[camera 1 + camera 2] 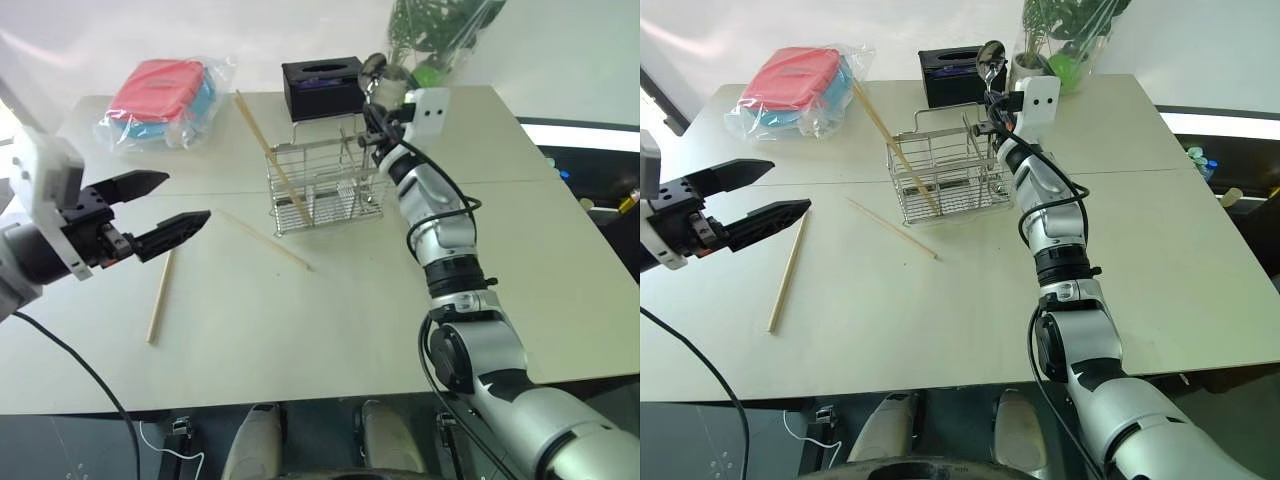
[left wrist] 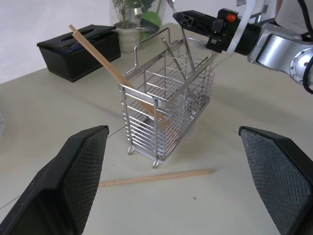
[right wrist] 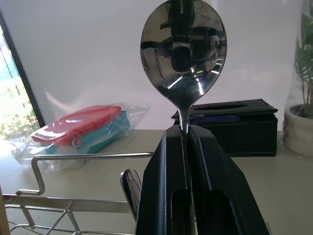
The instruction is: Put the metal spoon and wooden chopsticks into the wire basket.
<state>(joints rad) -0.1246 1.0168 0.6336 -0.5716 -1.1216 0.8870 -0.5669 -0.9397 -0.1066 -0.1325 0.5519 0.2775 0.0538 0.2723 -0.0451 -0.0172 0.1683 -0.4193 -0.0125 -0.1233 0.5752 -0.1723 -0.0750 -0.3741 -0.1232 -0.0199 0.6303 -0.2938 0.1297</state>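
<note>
Spoon [image 1: 990,55] handle is mostly swallowed by the right claw [image 1: 994,98] in the head views, so you just get the shiny bowl poking up above the basket's [image 1: 945,175] far right corner. That arm reaches forward across the desk [image 1: 940,300], claw tipped a bit upward. One chopstick [image 1: 890,140] leans in the basket's left end, top sticking out toward a bagged red box [image 1: 795,85]. Two more lie flat on the desk: one [image 1: 890,228] just in front of the basket, one [image 1: 786,272] off to the left. Left claw [image 1: 740,200] hangs well clear on the left, fingers spread wide, nothing in it.

Left wrist view: both fingers [image 2: 78,181] frame the basket, with a loose chopstick on the desk in front. Spoon shaft drops into the basket's far end, right claw pinching it up top; bowl is cut off by the edge.

Right wrist view: fingers [image 3: 164,186] pressed together on the spoon's neck, bowl upright above them. Tissue box [image 3: 234,125] sits behind, basket rim below.
</note>
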